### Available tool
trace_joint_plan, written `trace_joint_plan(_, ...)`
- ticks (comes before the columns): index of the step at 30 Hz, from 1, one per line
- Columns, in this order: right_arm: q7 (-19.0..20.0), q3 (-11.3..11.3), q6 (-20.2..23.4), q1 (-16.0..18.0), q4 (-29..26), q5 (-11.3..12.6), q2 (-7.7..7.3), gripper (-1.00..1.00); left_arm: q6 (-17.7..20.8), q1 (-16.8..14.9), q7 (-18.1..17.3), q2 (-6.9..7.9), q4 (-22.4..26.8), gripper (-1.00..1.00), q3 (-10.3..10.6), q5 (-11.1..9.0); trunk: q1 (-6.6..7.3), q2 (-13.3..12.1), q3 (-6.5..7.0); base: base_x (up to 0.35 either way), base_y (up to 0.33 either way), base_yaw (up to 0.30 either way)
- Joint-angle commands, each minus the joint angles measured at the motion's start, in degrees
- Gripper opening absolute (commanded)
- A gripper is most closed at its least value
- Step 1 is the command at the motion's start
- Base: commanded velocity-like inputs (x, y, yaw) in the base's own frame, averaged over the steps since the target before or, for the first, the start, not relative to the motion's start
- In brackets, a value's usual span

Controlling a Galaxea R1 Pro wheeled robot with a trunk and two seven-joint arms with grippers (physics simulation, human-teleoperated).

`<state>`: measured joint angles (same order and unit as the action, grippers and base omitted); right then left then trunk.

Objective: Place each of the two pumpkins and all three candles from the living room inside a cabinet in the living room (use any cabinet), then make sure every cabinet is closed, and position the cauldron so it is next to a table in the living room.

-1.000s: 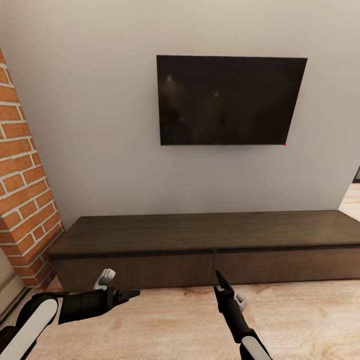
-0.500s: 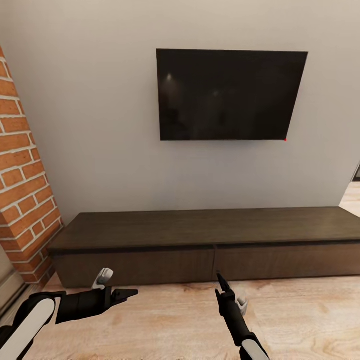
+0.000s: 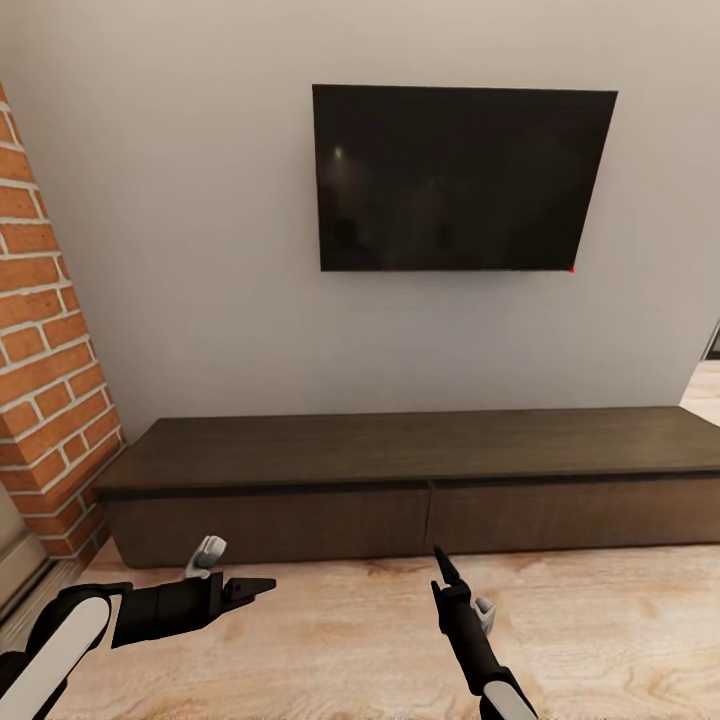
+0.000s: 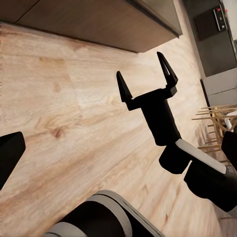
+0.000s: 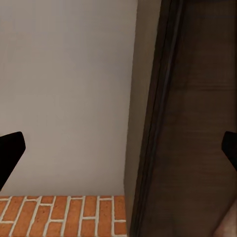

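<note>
The cabinet (image 3: 420, 480) sits just ahead of both grippers, low against the wall, and its 2 drawer fronts look flush and shut. Left gripper (image 3: 262, 586) hangs short of the left front, pointing across toward the right one, and its jaws stand open. Right gripper (image 4: 147, 79) points at the seam between the 2 fronts, jaws spread wide, nothing between them. Above the cabinet hangs a TV (image 3: 460, 180); off beyond the left gripper, a brick wall (image 3: 45, 370). By my reckoning the packing has hardly begun: a drawer must open first, and pumpkins, candles and cauldron all remain to be handled.
</note>
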<state>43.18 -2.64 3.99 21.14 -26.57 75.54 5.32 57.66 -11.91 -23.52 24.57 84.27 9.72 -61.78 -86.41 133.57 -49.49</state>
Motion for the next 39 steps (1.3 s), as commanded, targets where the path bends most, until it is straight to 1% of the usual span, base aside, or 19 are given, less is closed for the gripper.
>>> trace_joint_plan(1,0.24,-0.26,0.42,0.04,0.03,0.23,0.05,1.00,0.08,-0.05,-0.39,0.03,0.00,1.00,0.04,0.26,-0.21,0.44,-0.24,0.000,0.000,0.000)
trace_joint_plan(4,0.24,-0.26,0.41,0.04,0.06,0.23,0.04,1.00,0.08,-0.05,-0.39,0.03,-0.02,1.00,0.04,0.26,-0.87,1.64,-0.78,0.000,0.000,0.000)
trace_joint_plan(8,0.28,-0.26,0.33,0.04,0.05,0.23,0.04,1.00,0.08,-0.05,-0.39,0.03,-0.01,1.00,0.04,0.26,-0.87,1.64,-0.78,0.000,0.000,0.000)
trace_joint_plan(15,0.24,-0.27,-0.80,0.04,0.11,0.23,0.04,1.00,0.08,-0.05,-0.39,0.03,-0.04,1.00,0.04,0.26,-2.41,4.45,-2.04,0.000,0.000,0.000)
trace_joint_plan(24,0.31,-0.27,-1.13,0.04,0.11,0.22,0.04,1.00,0.08,-0.05,-0.39,0.03,-0.04,1.00,0.04,0.26,-4.39,8.06,-3.65,0.000,0.000,0.000)
trace_joint_plan(28,0.32,-0.27,-2.35,0.04,0.11,0.19,0.04,1.00,0.08,-0.05,-0.39,0.03,-0.07,1.00,0.04,0.26,-5.27,9.66,-4.37,0.000,0.000,0.000)
trace_joint_plan(39,0.32,-0.26,-3.01,0.04,0.11,0.14,0.04,1.00,0.08,-0.05,-0.39,0.03,-0.07,1.00,0.04,0.23,-5.55,9.81,-6.81,0.000,0.000,0.000)
